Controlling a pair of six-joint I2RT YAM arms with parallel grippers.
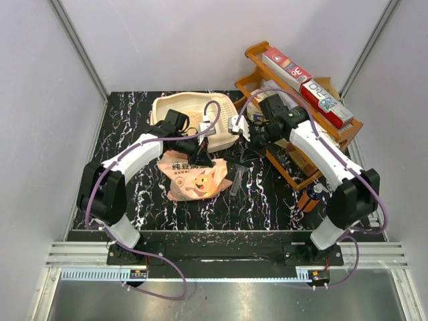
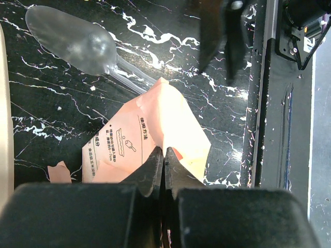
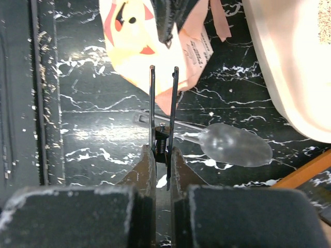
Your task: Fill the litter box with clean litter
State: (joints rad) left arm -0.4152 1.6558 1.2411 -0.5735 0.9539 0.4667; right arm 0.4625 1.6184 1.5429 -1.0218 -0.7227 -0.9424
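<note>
The cream litter box (image 1: 167, 107) stands at the back of the table; its wall shows in the right wrist view (image 3: 295, 77), with pale granules of litter (image 3: 323, 20) inside. The pink-orange litter bag (image 1: 194, 175) lies in front of it. My left gripper (image 2: 164, 153) is shut on a folded upper corner of the bag (image 2: 165, 113). My right gripper (image 3: 163, 151) is shut on a black spring clip (image 3: 163, 103), whose jaws point at the bag's edge (image 3: 191, 46), slightly apart.
A clear plastic scoop (image 3: 235, 144) lies on the black marbled table between bag and rack; it also shows in the left wrist view (image 2: 72, 39). A brown wooden rack (image 1: 334, 137) with boxes stands at the right. A torn strip of bag (image 2: 59, 173) lies beside the bag.
</note>
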